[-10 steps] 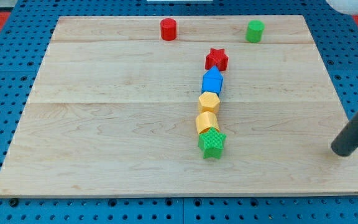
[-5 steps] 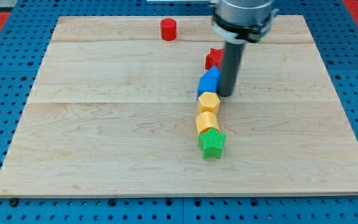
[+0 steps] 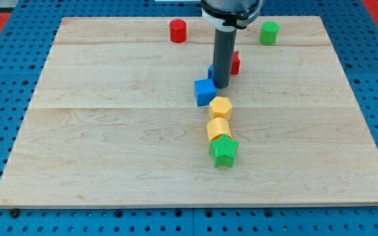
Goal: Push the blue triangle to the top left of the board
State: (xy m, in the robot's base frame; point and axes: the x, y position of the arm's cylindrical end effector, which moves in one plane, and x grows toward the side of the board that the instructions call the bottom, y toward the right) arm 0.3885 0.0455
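You have the wooden bench (image 3: 110,151) before you, no pincer showing. My tip (image 3: 220,86) touches the blue triangle (image 3: 204,91) on its right, near the bench's middle. Behind the rod peeks a red star (image 3: 235,62). Near side: a yellow hexagon, a yellow cylinder, a green star (image 3: 224,151). Far edge: a red cylinder (image 3: 178,31), a green cylinder (image 3: 269,32).

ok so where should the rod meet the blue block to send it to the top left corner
No grip here, only a push. Best contact is the blue block's lower-right side, the face away from the top-left corner, so it likely slides up and left. My tip sits at its upper-right edge now, with the red star partly hidden behind the rod. Coming round lower means skirting the upper yellow block just below.
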